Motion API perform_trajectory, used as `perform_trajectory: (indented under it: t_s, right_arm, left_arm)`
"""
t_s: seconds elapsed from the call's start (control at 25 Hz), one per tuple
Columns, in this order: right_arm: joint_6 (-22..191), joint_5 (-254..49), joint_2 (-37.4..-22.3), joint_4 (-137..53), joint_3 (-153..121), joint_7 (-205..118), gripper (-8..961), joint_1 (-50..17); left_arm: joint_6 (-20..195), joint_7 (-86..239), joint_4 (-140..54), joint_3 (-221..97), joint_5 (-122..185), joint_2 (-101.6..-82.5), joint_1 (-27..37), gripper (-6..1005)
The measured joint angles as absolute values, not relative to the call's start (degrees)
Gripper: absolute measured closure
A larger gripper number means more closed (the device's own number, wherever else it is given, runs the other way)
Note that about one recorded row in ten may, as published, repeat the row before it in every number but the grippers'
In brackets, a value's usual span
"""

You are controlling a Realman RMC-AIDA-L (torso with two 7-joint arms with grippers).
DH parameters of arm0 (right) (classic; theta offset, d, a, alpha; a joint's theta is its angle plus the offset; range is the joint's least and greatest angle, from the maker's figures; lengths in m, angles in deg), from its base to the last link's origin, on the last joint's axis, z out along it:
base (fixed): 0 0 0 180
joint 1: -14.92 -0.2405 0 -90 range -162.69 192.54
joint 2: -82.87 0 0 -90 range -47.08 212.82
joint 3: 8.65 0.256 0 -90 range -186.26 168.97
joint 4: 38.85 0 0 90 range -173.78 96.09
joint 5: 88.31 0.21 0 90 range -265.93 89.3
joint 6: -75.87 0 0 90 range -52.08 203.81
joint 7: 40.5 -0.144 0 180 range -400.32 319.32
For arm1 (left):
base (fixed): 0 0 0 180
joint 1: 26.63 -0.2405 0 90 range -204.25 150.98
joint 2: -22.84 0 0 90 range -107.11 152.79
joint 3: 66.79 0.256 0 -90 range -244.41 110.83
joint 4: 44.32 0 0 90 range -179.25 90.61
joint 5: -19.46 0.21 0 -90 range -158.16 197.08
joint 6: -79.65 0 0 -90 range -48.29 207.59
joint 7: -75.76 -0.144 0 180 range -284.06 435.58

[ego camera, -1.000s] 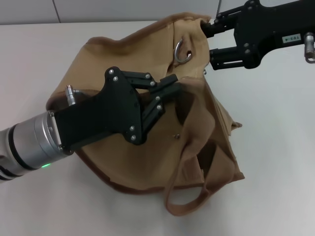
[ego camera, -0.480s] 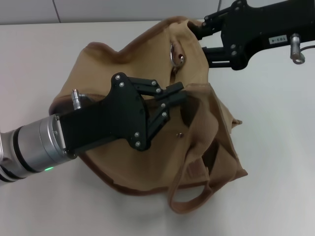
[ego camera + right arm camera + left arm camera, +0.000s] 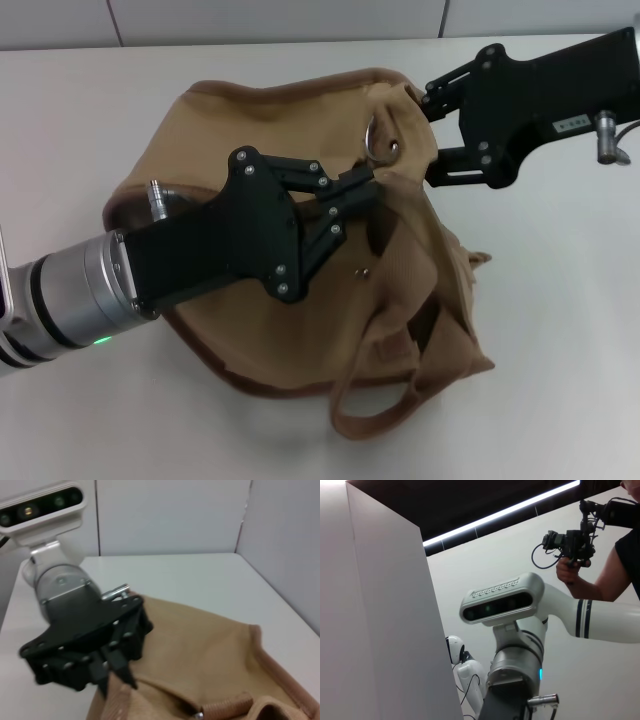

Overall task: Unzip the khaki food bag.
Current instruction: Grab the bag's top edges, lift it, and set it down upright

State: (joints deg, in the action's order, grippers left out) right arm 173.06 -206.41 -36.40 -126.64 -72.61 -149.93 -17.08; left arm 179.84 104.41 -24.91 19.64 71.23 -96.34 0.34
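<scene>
The khaki food bag (image 3: 260, 350) lies crumpled on the white table, tan with brown piping and a webbing handle (image 3: 375, 415) looping toward me. A silver ring (image 3: 378, 140) hangs near its far top edge. My left gripper (image 3: 362, 195) reaches over the bag's middle and is shut on a raised fold of its cloth; the right wrist view shows the bag (image 3: 200, 650) with that left gripper (image 3: 117, 680) pinching down into it. My right gripper (image 3: 430, 140) is at the bag's far right corner, just right of the ring, with bag cloth bunched against its front end.
The white table (image 3: 560, 330) spreads around the bag, with a wall panel along its far edge. The left wrist view shows none of the bag; it shows my right arm, a white panel (image 3: 375, 620) and a person holding a camera (image 3: 570, 545).
My right gripper swung left, then came back right and lower, and the bag's top corner with the ring followed it. My left gripper shifted slightly right, then held still.
</scene>
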Motion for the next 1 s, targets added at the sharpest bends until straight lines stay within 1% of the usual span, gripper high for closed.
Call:
perform_trajectory:
  t_s: [0.36,0.72,1.0]
  right_arm:
    - [177.83,-210.02,-36.40,-132.27,-72.79,-151.15,543,-15.41]
    - [179.19,-211.92,-36.40,-133.43,-72.81,-152.11,542,-14.33]
    - [181.73,-211.82,-36.39,-137.53,-72.50,-151.90,543,-11.79]
  left_arm:
    - [179.56,104.43,-24.90,19.61,70.80,-96.34,0.54,969]
    - [179.49,104.55,-24.90,19.60,70.76,-96.33,0.56,969]
    - [179.00,104.73,-25.71,19.60,67.24,-96.33,0.05,969]
